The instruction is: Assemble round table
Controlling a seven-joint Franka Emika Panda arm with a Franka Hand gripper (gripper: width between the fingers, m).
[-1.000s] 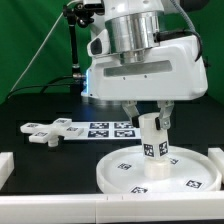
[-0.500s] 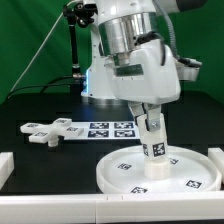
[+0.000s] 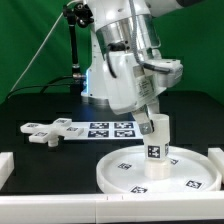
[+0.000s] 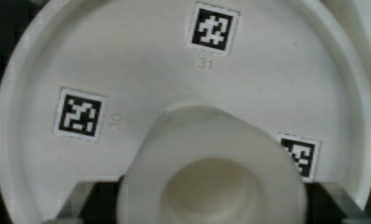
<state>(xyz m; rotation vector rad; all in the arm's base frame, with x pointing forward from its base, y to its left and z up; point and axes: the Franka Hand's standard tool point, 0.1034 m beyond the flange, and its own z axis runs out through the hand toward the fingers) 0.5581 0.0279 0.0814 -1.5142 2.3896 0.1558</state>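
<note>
The large rimmed round disc (image 3: 160, 171) lies flat on the black table at the front. The short white cylinder leg (image 3: 156, 140) stands upright at the disc's middle, a tag on its side. My gripper (image 3: 152, 124) is shut on the leg's upper part. In the wrist view the leg's hollow end (image 4: 214, 176) fills the near part, the dark fingers (image 4: 104, 205) pressed on both its sides, with the disc (image 4: 129, 70) and its tags beyond. The cross-shaped base (image 3: 42, 131) lies on the table at the exterior view's left.
The marker board (image 3: 108, 129) lies behind the disc, beside the base. White rails sit at the table's front edge (image 3: 60, 210) and left side (image 3: 5, 166). A green backdrop stands behind.
The arm's wrist has turned while still holding the leg, which stays upright on the disc. The hand's body has swung from facing front to side-on.
</note>
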